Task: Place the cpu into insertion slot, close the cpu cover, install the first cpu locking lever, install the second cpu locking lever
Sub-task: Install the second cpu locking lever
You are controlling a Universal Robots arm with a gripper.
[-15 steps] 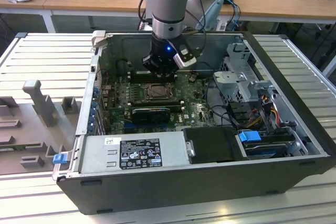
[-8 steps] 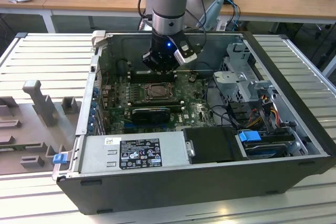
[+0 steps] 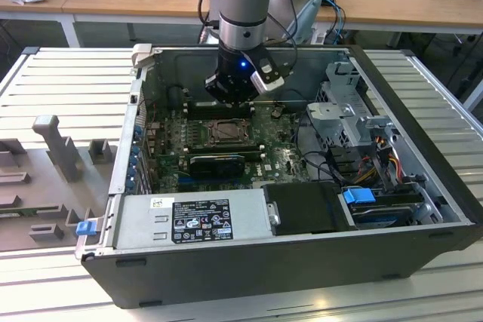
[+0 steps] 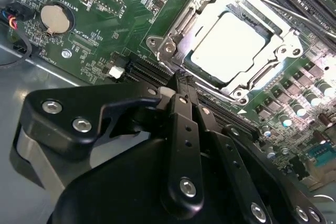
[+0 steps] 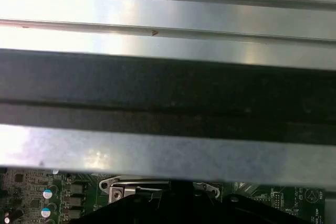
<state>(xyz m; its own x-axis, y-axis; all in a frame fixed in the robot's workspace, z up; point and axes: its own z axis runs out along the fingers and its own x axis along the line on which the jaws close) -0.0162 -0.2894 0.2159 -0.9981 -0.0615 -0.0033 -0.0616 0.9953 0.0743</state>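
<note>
One arm, one black two-finger gripper (image 4: 181, 80): you're looking at its fingers (image 4: 185, 124) pressed together, jaws narrow, nothing between the tips. In the second wrist view the tips are sitting just beside the socket's near edge, over the black memory slots (image 4: 152, 72) that run alongside it; whether they're touching the board I can't tell.

The small square cpu with the silvery-grey metal top (image 4: 231, 45) is lying flat inside the square insertion slot with the metal surround (image 4: 170, 35). The thin silvery metal cpu cover frame (image 4: 265, 74) is lying down around the chip, the chip top showing through its central cut-out. A thin metal locking lever (image 4: 294, 11) is running along the far side of the socket; whether it's latched I can't tell.

In the exterior view you're seeing the grey-and-silver robot arm (image 3: 245, 5) reaching down into the open black computer case (image 3: 423, 179), gripper (image 3: 234, 94) hanging just above the green motherboard (image 3: 170, 152), near the far edge of the insertion slot (image 3: 228, 133). A silvery-grey power supply with a white label (image 3: 200, 220) is sitting along the case's near side, drive bays with a blue tab (image 3: 358, 195) towards the exterior view's right. The case is resting on a ribbed aluminium table (image 3: 68, 81).

In the first wrist view a corner of the metal surround (image 5: 134, 187) is peeking out below the dark case wall (image 5: 168, 93).
</note>
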